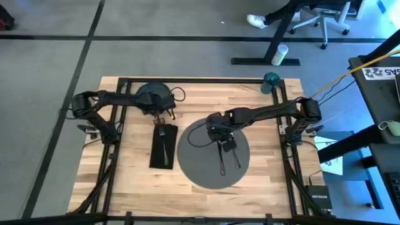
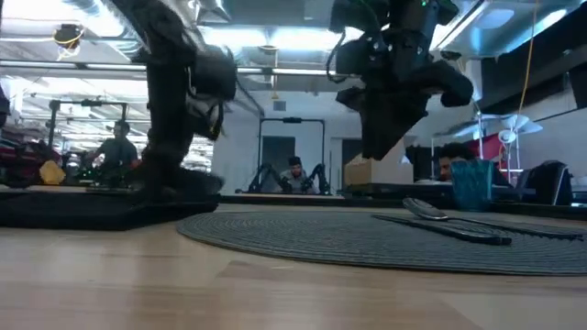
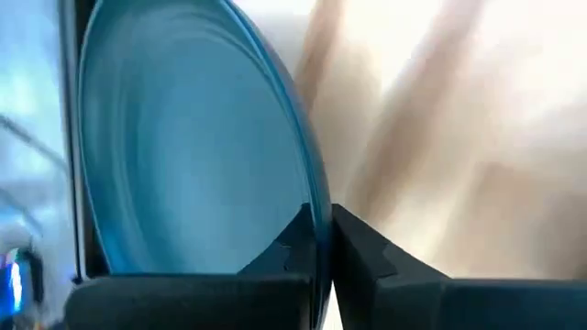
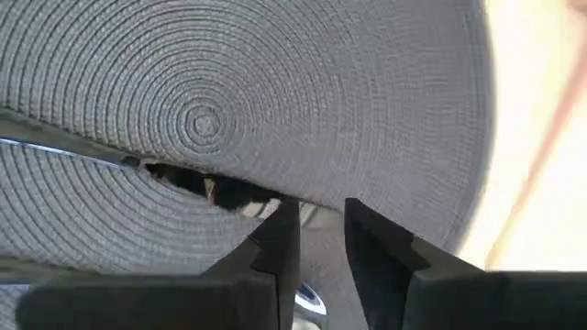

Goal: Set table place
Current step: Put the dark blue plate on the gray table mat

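The dark blue-grey plate is at the table's far left. My left gripper is shut on its near rim. A black napkin lies flat on the wood just in front of it. The round grey placemat lies in the middle of the table, with a spoon and a knife lying on it. My right gripper hovers over the placemat above these two pieces. Its fingers are a little apart and hold nothing. A teal cup stands at the far right edge. My left gripper pinches the plate's rim between its two fingers, one on the plate's inner face and one on its outer face. Only the edge of the plate is between the fingertips. Whether the plate still rests on the table, I cannot tell.
Black rails frame the table. Bare wood lies along the near edge and right of the placemat. People and desks show in the room beyond the far edge.
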Available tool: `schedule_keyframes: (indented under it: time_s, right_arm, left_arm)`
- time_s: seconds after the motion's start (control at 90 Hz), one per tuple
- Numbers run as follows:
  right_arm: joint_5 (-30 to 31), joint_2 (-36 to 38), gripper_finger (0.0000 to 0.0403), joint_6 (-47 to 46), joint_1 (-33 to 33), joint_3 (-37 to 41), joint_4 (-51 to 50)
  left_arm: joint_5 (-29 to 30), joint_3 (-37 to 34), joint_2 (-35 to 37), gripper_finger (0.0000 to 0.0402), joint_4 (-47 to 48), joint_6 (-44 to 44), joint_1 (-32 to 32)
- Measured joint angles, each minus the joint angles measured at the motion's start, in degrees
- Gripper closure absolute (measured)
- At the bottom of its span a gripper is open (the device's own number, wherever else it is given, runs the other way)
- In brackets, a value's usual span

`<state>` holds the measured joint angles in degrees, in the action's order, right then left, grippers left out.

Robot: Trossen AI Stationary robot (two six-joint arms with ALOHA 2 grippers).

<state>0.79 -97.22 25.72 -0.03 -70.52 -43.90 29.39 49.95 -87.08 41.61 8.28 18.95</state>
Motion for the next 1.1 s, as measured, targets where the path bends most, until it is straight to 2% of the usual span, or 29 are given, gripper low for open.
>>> schedule_keyframes:
  time_s: [0.2, 0.344, 0.578, 0.722, 0.9, 1.1]
  right_arm:
    - [3.86, 8.14, 0.0329, -1.55, -1.16, 0.00, -2.69]
    - [5.28, 14.17, 0.0329, -3.53, -3.69, -0.02, -6.49]
    - [6.22, 19.77, 0.0329, -5.01, -7.13, -0.04, -11.46]
    - [6.43, 20.95, 0.0329, -4.99, -8.01, -0.04, -12.70]
    - [6.83, 20.90, 0.0329, -4.90, -8.00, -0.07, -13.83]
    - [7.02, 20.90, 0.0329, -4.88, -7.98, -0.07, -13.78]
  left_arm:
    - [0.25, 0.02, 3.81, 0.0400, 0.34, -0.57, -9.24]
    - [0.23, 0.78, 3.86, 0.0401, 0.45, -2.21, -16.44]
    - [-1.24, 4.98, 3.38, 0.0401, -0.74, -6.09, -26.38]
    - [-2.64, 9.11, 0.30, 0.0401, -0.81, -7.59, -31.59]
    - [-2.84, 15.99, -6.91, 0.0402, -1.75, -5.99, -37.81]
    - [-3.54, 23.66, -15.07, 0.0401, -2.47, -4.61, -41.37]
